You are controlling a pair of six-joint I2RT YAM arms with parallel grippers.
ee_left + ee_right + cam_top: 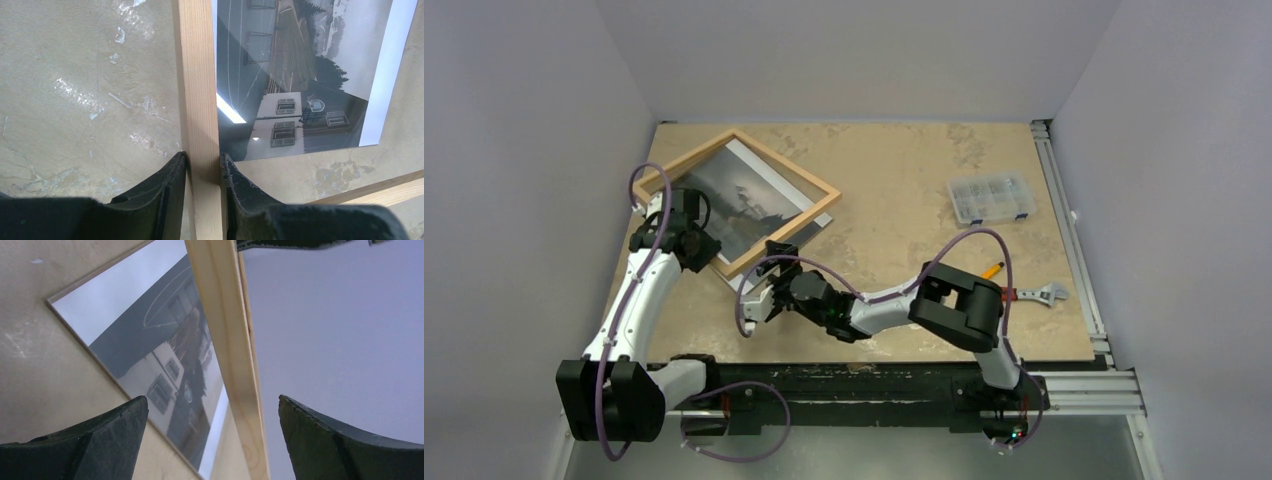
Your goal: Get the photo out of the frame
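Note:
The frame [789, 160], thin light-wood rails, sits skewed at the table's far left. My left gripper [686, 240] is shut on its near-left rail. In the left wrist view both fingers [172, 190] press that rail [197, 100]. The photo [734, 200], a dark black-and-white print with white bands, lies flat on the table under the frame, and its near corner pokes out past the rails. My right gripper [766, 282] stands open at the frame's near corner. In the right wrist view a raised rail [222, 315] runs between the wide-apart fingers [100, 435], above the photo [165, 355].
A clear plastic parts box [991, 197] stands at the far right. An adjustable wrench [1036, 293] and an orange pencil [992, 270] lie near the right arm's elbow. Aluminium rails [1064, 220] border the table's right and near edges.

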